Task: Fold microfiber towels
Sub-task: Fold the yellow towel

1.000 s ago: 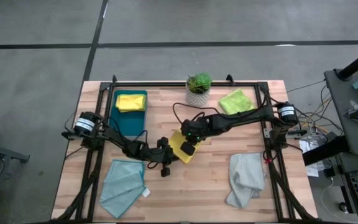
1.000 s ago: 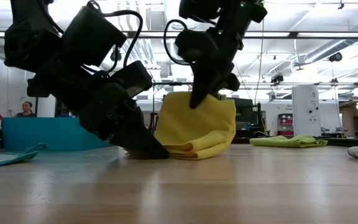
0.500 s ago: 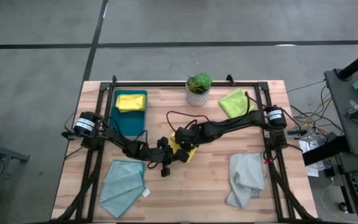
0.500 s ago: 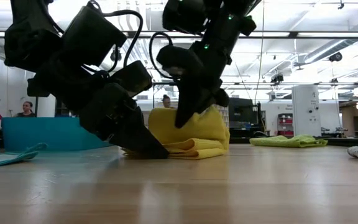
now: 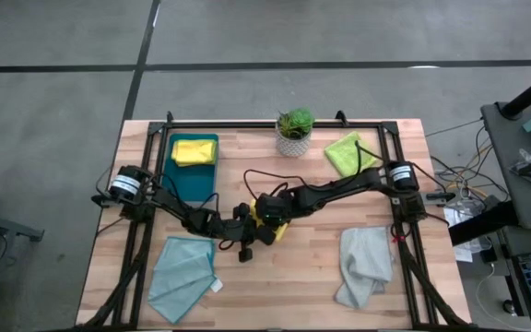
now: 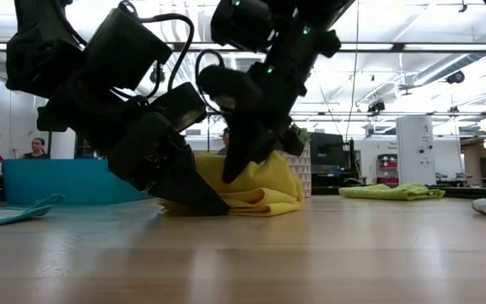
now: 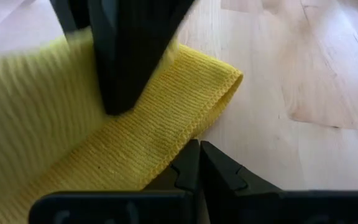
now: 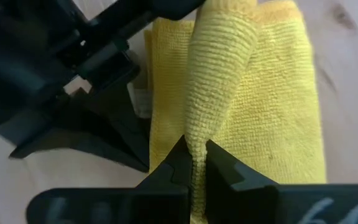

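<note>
A yellow towel [image 6: 256, 186] lies near the table's middle, partly folded over itself, and shows under both grippers in the high view [image 5: 277, 229]. My left gripper [image 7: 198, 163] is shut at the towel's lower edge on the table. My right gripper [image 8: 194, 160] is shut on a raised fold of the same towel, just above it. A second yellow towel [image 5: 194, 150] lies in the dark teal tray [image 5: 190, 180]. A lime green towel [image 5: 350, 150], a pale grey towel [image 5: 364, 265] and a light teal towel [image 5: 183, 273] lie flat on the table. My left gripper holds the yellow towel's hemmed edge [image 7: 166, 165] at its fingertips, slanting down from the table's left. That edge stays down on the table [image 6: 226, 205]. How many layers lie between the fingers cannot be told. My right gripper pinches a bunched ridge of the towel's upper layer [image 8: 213, 106] between its two fingers. The fingers slant down from the table's right side [image 6: 234, 165]. The held part is lifted a little; the cloth drapes slack from it onto the layers on the table.
A potted plant [image 5: 293, 132] stands at the table's far middle. The light teal towel's white tag [image 5: 217, 286] shows at its near right corner. Black frame rails [image 5: 275, 123] run around the table. Bare wood [image 5: 284, 281] lies between the teal and grey towels.
My right gripper has gone toward the table's left and down, carrying the towel's raised part over the part on the table. The towel, which stood tall, now lies lower and folded over. My left gripper has kept the lower edge in place.
</note>
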